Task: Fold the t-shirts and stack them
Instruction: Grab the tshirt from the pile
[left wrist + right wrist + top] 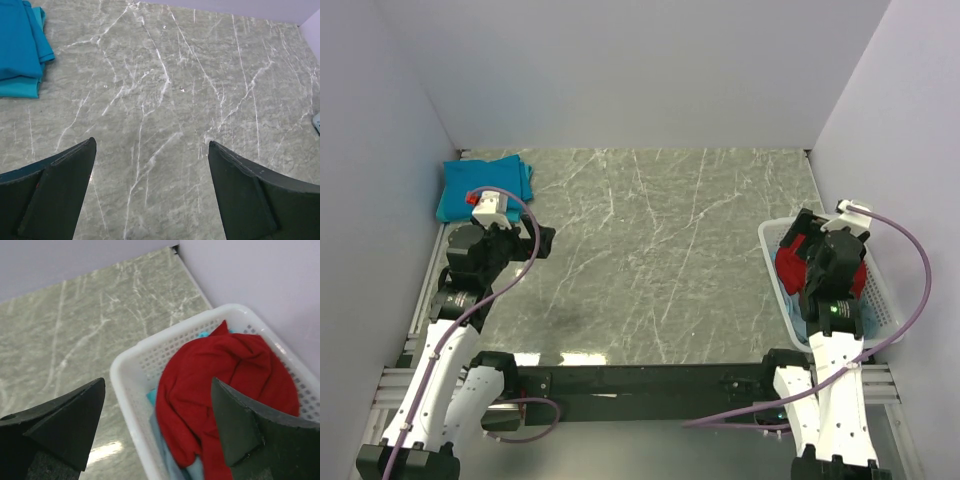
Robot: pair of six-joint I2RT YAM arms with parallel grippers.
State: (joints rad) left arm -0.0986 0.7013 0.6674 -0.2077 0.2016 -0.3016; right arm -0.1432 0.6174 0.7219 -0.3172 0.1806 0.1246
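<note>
Folded teal t-shirts lie stacked at the table's far left, also seen in the left wrist view. A crumpled red t-shirt lies in the white lattice basket at the right, over a grey-blue shirt and a bit of teal cloth. My left gripper is open and empty over bare table, near the teal stack. My right gripper is open and empty above the basket's far-left rim and the red shirt.
White walls enclose the marble table on three sides. The basket sits against the right wall. A black rail runs along the near edge between the arm bases.
</note>
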